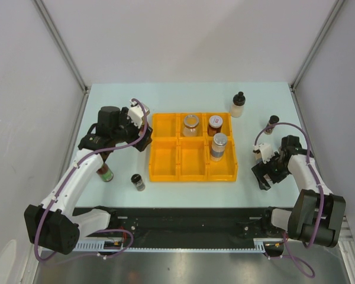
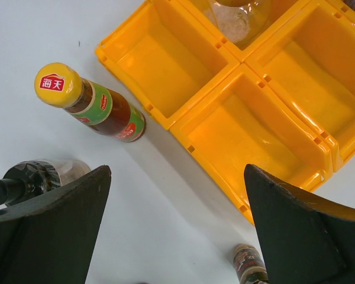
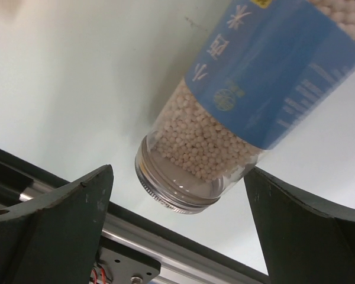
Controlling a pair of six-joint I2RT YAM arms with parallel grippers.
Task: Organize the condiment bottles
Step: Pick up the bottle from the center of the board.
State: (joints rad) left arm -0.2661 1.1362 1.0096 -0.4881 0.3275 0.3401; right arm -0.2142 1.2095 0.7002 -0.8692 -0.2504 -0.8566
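Note:
The blue-labelled jar of white beads (image 3: 225, 124) has a silver lid and sits between my right gripper's (image 3: 178, 170) spread fingers, which do not touch it. It shows small in the top view (image 1: 260, 152), by the right gripper (image 1: 265, 168). My left gripper (image 2: 176, 171) is open and empty over bare table left of the yellow tray (image 2: 165, 121), as the top view (image 1: 143, 139) also shows. A yellow-capped sauce bottle (image 2: 89, 103), a black-capped jar (image 2: 29, 177) and a small dark jar (image 2: 248, 263) stand near it.
The tray (image 1: 165, 163) holds a clear silver-lidded jar (image 1: 191, 124), a brown jar (image 1: 215, 125) and a silver-lidded jar (image 1: 218, 146). A white black-capped bottle (image 1: 238, 105) and a slim bottle (image 1: 273, 123) stand at the back right. A black rail (image 1: 177, 216) runs along the near edge.

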